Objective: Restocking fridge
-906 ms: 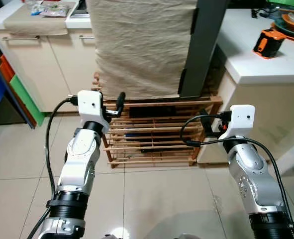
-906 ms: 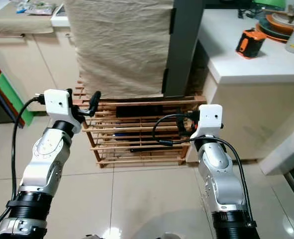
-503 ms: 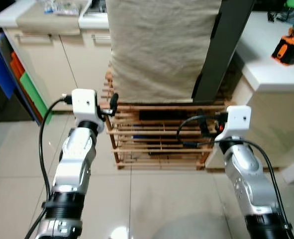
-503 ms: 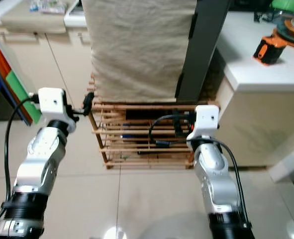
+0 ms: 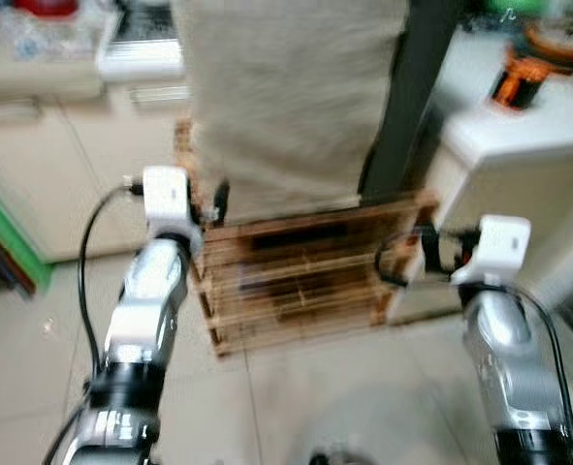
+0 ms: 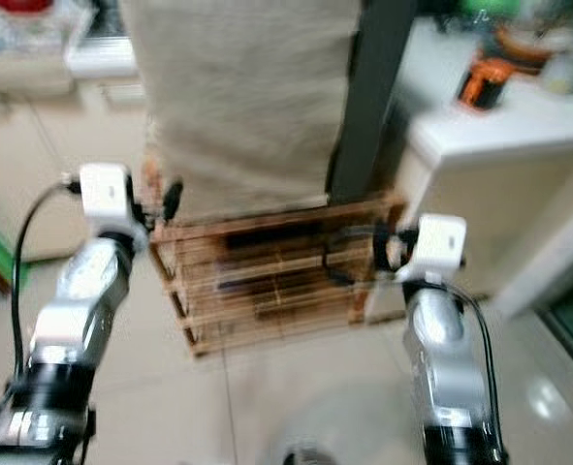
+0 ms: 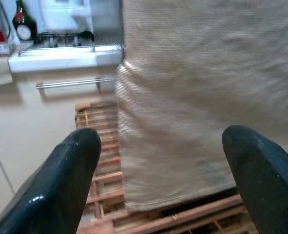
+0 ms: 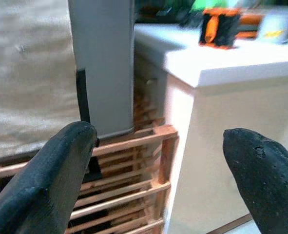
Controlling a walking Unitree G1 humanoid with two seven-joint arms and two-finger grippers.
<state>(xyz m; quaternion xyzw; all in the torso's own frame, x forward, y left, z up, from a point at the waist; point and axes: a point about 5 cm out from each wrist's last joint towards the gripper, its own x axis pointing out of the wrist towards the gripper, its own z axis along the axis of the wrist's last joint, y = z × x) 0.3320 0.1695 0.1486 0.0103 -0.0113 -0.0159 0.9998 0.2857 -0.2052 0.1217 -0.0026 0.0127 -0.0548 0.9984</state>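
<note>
Facing a slatted wooden rack (image 5: 296,281) — beige cloth (image 5: 291,97) draped above.

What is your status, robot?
Left tool open, empty. Right tool open, empty. Low slatted wooden rack and hanging beige cloth directly ahead.

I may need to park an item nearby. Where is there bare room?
White counter: bare near edge in front of the orange-and-black object; crowded behind. Tiled floor before the wooden slatted rack is free between both arms. Rack top is covered by beige cloth.
</note>
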